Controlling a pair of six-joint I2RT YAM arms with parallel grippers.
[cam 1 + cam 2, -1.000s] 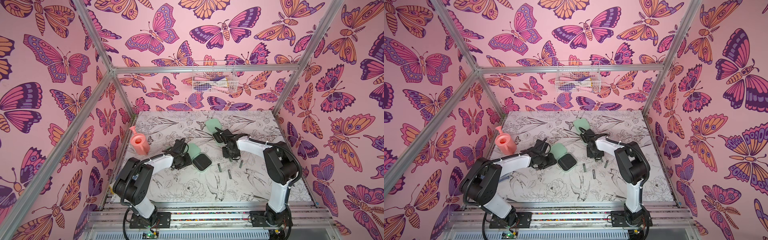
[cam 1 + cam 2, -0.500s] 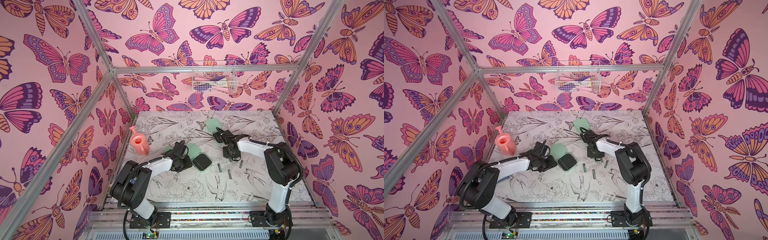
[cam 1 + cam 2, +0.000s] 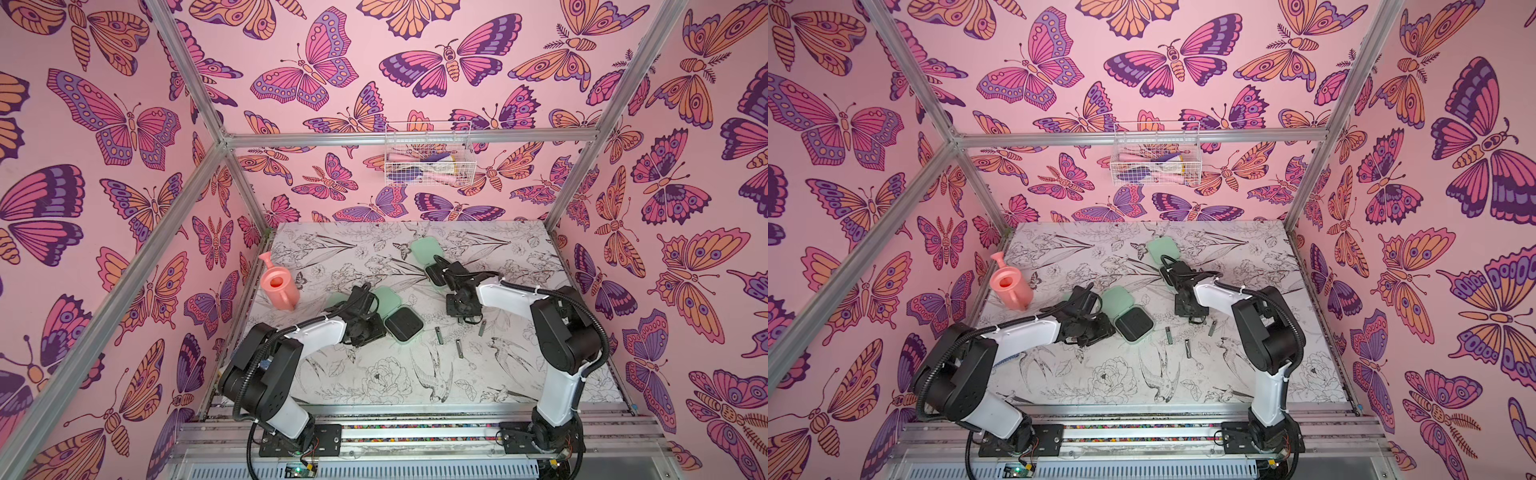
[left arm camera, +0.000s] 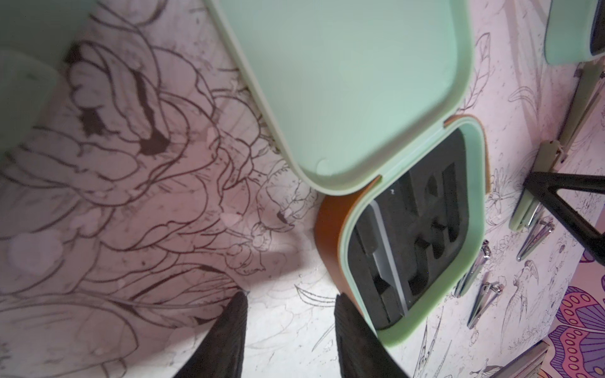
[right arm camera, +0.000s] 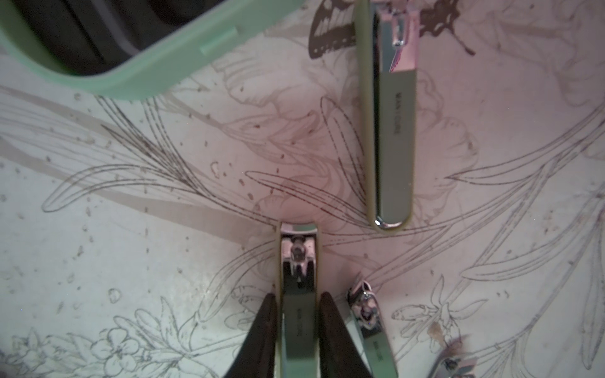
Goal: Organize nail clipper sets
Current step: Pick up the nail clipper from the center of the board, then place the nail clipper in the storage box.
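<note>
Left jaws: the left gripper [image 4: 290, 296] stands parted with nothing between, one finger just beside the open case [image 3: 402, 324].
Right jaws: the right gripper [image 5: 298, 296] is pressed onto both sides of a nail clipper [image 5: 298, 261] lying on the counter [image 3: 374, 374].
Open case: mid-counter, lid folded back, black tray showing.
Second case [image 3: 423, 249]: also open, farther back, behind the right arm.
Loose clippers [image 3: 439, 335]: flat on the counter, near the held one.
Watering can [image 3: 280, 286]: pink, upright by the left wall.
</note>
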